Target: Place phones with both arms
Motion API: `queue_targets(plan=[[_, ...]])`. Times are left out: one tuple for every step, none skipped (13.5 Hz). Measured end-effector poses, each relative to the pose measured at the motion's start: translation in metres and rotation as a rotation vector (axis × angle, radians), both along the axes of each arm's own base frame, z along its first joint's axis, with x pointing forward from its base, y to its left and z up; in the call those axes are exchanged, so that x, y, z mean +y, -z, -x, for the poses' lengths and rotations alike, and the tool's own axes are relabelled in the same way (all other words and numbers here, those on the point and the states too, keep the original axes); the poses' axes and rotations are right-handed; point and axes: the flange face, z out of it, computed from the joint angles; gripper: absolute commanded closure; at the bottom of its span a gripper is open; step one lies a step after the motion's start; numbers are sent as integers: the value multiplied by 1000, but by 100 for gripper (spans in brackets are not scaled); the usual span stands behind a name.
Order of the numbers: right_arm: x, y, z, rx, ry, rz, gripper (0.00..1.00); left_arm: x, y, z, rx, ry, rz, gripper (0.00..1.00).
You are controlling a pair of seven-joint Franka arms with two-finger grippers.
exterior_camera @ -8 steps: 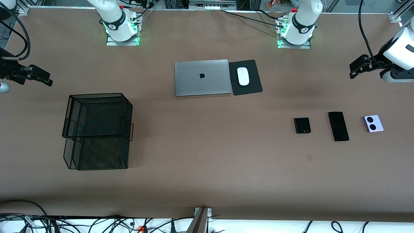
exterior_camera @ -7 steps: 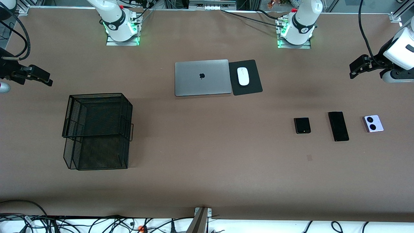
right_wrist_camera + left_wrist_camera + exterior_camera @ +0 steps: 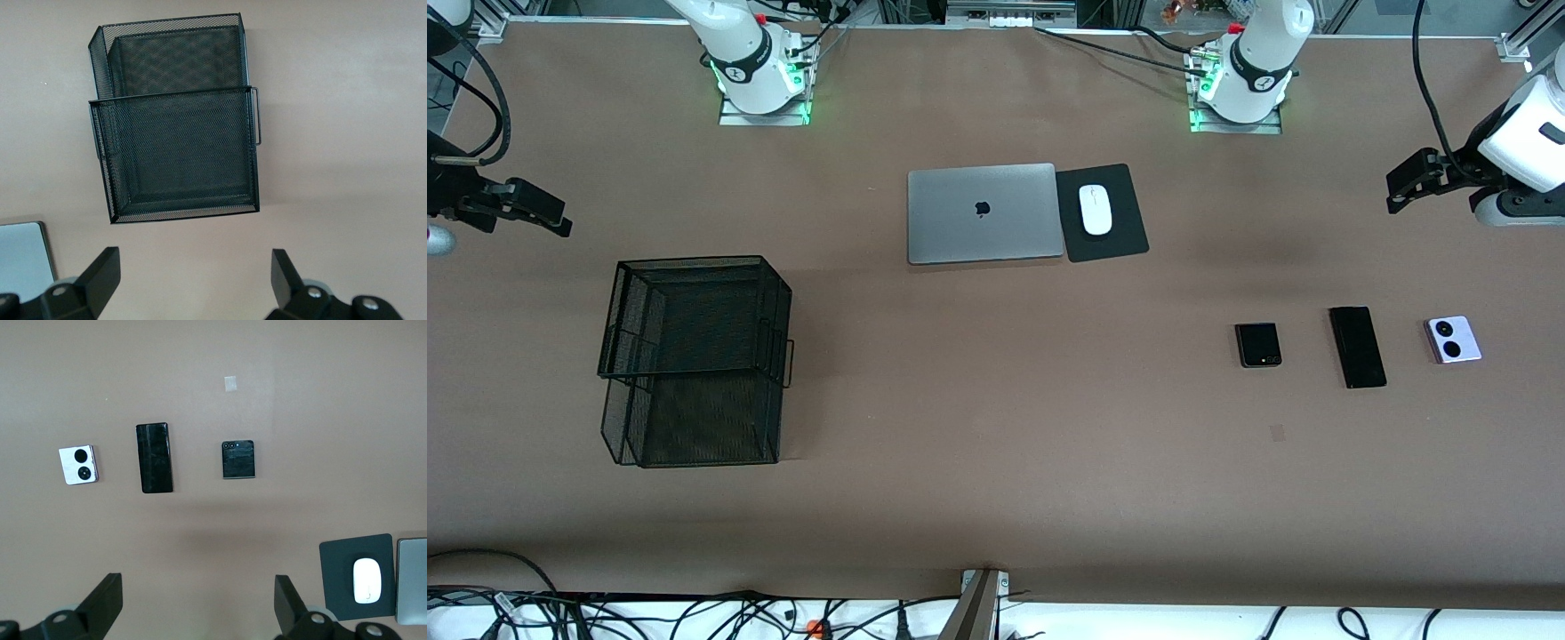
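- Waiting at the table's ends: left gripper (image 3: 193, 603) hangs high over the left arm's end, jaws spread wide, nothing held; right gripper (image 3: 190, 280) hangs over the right arm's end above the black wire-mesh two-tier basket (image 3: 694, 360), jaws likewise wide and empty.
- Three phones lie flat in a row toward the left arm's end, well apart: small squarish black folded phone (image 3: 1258, 345), long thin black slab phone (image 3: 1357, 347), small squarish lavender phone with two black circles (image 3: 1454, 340). None lifted yet.
- Risk: all three are thin and lie flush on the brown table (image 3: 996, 498); fingers may skid off the edges or push a phone sideways instead of gripping it.
- Risk: the basket is well apart from the phones, so a handover between arms looks likely; a poor grip there could drop a phone.
- Nearby: closed grey laptop (image 3: 983, 213), white mouse (image 3: 1096, 210) on a black mouse pad (image 3: 1125, 236), farther from the front camera than the phones; nothing blocks the straight path.
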Motion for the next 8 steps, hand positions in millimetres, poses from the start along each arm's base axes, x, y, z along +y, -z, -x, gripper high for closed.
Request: queue_targets(plan=[[0,0,0,0,0,0,0,0,2,1,17,0,-1,0],[0,0,0,0,0,0,0,-1,9,1,48,1,-1,0],[0,0,0,0,0,0,0,-1,21,0,96,1,-2,0],[0,0,0,0,0,0,0,-1,39,-6,140,1,-3,0],[0,0,0,0,0,0,0,-1,61,-15,180,1,-2,0],[0,0,0,0,0,0,0,-1,84,-26,206,2,-1,0],[0,0,0,0,0,0,0,-1,106,-37,213,3,1,0],[0,0,0,0,0,0,0,-1,127,-48,212,7,4,0]])
